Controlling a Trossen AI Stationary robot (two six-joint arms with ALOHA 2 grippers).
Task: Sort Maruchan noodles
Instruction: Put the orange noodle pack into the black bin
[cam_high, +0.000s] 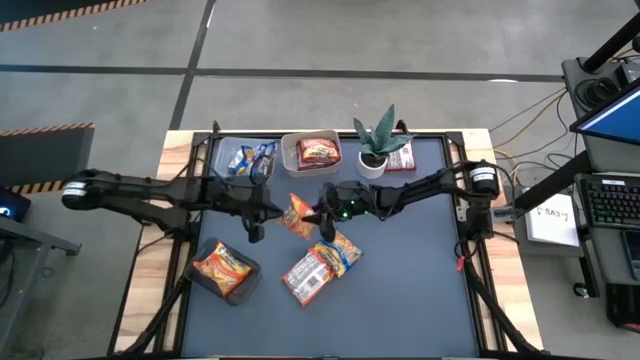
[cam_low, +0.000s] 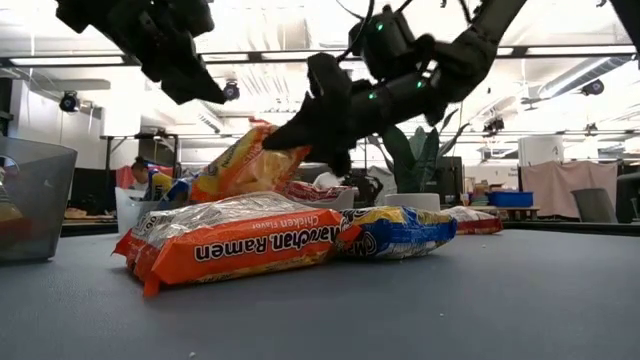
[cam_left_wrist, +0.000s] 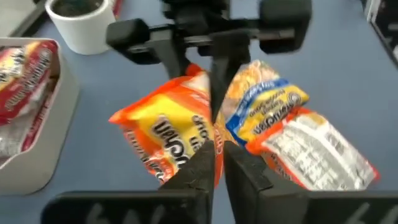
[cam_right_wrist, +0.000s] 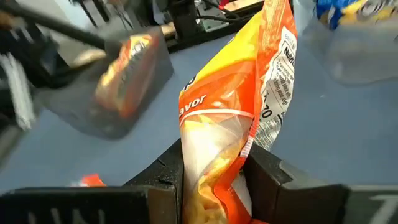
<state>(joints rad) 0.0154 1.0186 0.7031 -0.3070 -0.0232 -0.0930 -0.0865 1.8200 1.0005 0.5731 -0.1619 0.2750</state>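
My right gripper (cam_high: 322, 216) is shut on an orange-yellow noodle packet (cam_high: 298, 215) above the middle of the dark pad. My left gripper (cam_high: 256, 218) hangs just left of that packet, shut and empty, and touches nothing. A blue-yellow packet (cam_high: 342, 250) and an orange packet lying silver back up (cam_high: 308, 276) rest flat on the pad nearer the front. Another orange packet lies in a dark grey tub (cam_high: 224, 270) at the front left. Blue packets fill the far left tub (cam_high: 250, 158), and a red-and-white packet fills the far middle tub (cam_high: 314, 151). My right gripper pinches one end of the orange-yellow packet (cam_right_wrist: 214, 171) between its two fingers. The fingers come from the table's right, slanting down (cam_low: 325, 115). The packet stands on edge in the hold and tilts down and away from the gripper. Its free end (cam_low: 215, 180) is partly hidden behind the front packet.
A potted plant in a white cup (cam_high: 376, 150) stands at the far middle-right, with a red packet (cam_high: 402, 158) beside it. The wooden table edge (cam_high: 170, 250) frames the pad. Bare pad shows at the front right (cam_high: 420, 290).
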